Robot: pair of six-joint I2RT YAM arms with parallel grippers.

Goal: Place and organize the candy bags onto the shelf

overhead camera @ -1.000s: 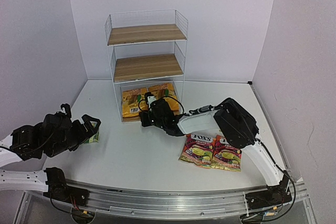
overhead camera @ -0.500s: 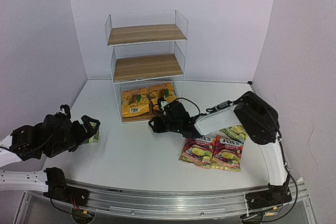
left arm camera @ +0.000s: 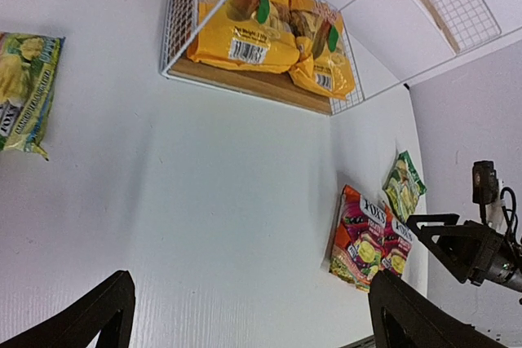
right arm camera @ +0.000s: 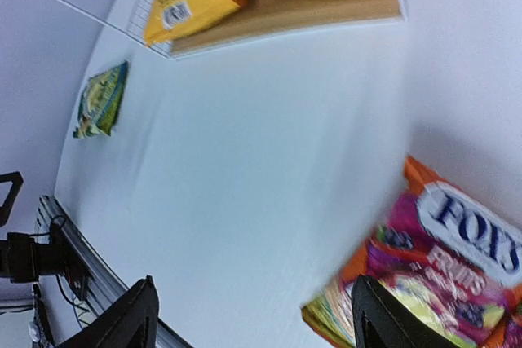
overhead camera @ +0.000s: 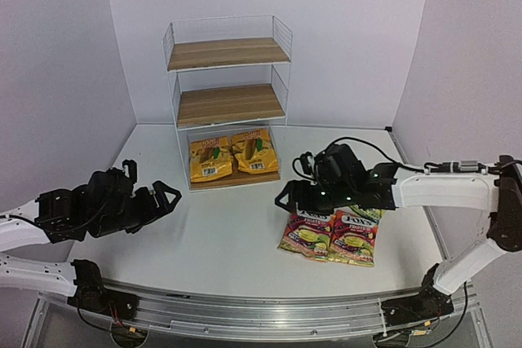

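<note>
The shelf (overhead camera: 228, 53) holds two yellow bags (overhead camera: 210, 160); the surface (overhead camera: 220, 234) holds two red bags (overhead camera: 310, 235) and two green bags (left arm camera: 24, 87). The right gripper (right arm camera: 253, 283) — open, empty — hangs beside the reds; the left gripper (left arm camera: 249, 279), also open, is near one green.

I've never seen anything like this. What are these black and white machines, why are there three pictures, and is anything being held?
These are two robot arms bolted at a table's near edge. One picture looks down from above and behind them. The other two come from a camera on each wrist. The left gripper and right gripper are open and hold nothing. Two yellow bags lie on the bottom board of the wire shelf. On the table lie two red FOX'S bags, one green bag on the left arm's side, and another beside the red ones.
</note>
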